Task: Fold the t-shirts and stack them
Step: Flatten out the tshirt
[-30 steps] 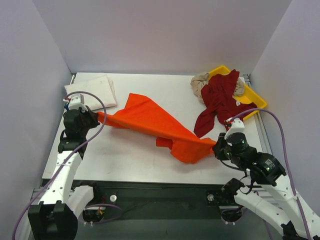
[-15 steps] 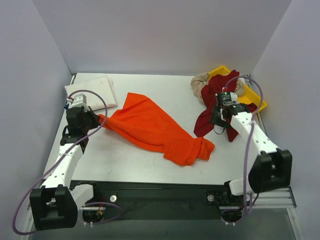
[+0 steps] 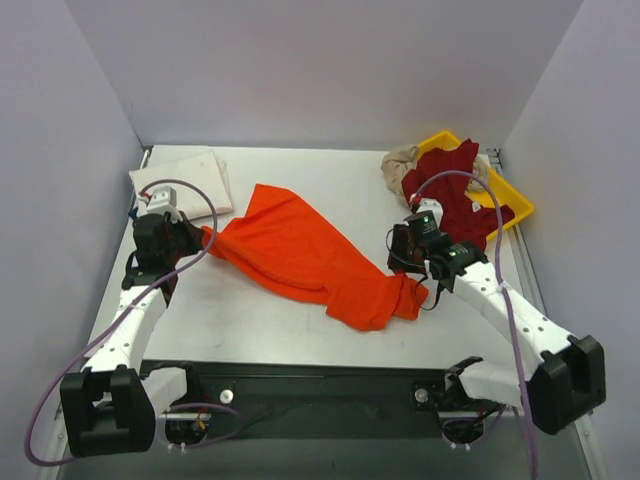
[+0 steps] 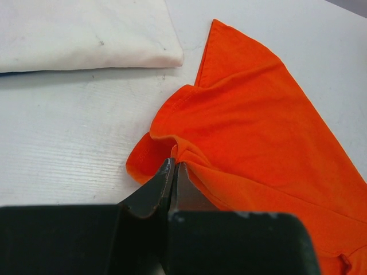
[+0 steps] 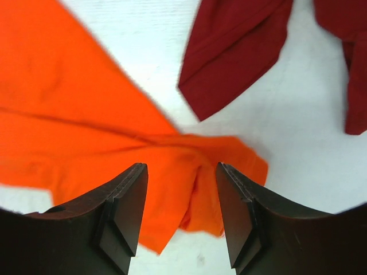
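The bright orange t-shirt (image 3: 300, 255) lies spread and rumpled across the middle of the table, its right end bunched. My left gripper (image 3: 203, 238) is shut on the shirt's left corner (image 4: 172, 150), low over the table. My right gripper (image 3: 398, 255) hovers open above the bunched right end (image 5: 189, 183), with nothing between its fingers (image 5: 129, 200). A folded white t-shirt (image 3: 185, 180) lies at the back left. The dark red t-shirt (image 3: 450, 195) hangs out of the yellow tray, one sleeve (image 5: 235, 51) on the table. The beige t-shirt (image 3: 398, 165) is crumpled beside it.
The yellow tray (image 3: 517, 203) stands at the back right corner, near the right wall. The folded white t-shirt (image 4: 80, 34) lies just beyond my left gripper (image 4: 174, 164). Bare table shows in front of the orange shirt, up to the near edge (image 3: 300, 355).
My right gripper let go of the orange shirt's right end and opened. Its arm swung up toward the tray, then back over the bunched end. The shirt went slack. The left grip is unchanged.
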You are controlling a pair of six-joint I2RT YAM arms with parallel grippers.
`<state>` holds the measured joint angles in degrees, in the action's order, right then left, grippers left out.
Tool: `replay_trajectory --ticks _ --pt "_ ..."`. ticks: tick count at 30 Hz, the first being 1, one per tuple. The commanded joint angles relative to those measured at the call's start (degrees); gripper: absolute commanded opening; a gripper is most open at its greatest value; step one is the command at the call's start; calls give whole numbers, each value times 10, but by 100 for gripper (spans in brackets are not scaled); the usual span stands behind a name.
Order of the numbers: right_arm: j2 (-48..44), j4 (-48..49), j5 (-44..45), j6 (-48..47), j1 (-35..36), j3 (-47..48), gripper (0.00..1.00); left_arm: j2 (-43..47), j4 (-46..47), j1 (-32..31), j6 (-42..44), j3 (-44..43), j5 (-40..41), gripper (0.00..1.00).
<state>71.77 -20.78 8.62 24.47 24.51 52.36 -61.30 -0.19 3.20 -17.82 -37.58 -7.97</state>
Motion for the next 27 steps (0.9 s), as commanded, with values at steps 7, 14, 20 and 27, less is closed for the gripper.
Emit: replay_trajectory --ticks 7,14,20,27 --pt "-177 39 -77 100 101 -161 47 21 35 3 0 7 -4 0" --pt "-180 70 -54 168 192 -235 45 21 38 3 -3 9 -6 0" --pt "-183 72 -34 194 213 -270 45 20 39 3 -3 10 -6 0" --pt "-176 79 -17 211 216 -303 45 23 38 3 -4 10 -8 0"
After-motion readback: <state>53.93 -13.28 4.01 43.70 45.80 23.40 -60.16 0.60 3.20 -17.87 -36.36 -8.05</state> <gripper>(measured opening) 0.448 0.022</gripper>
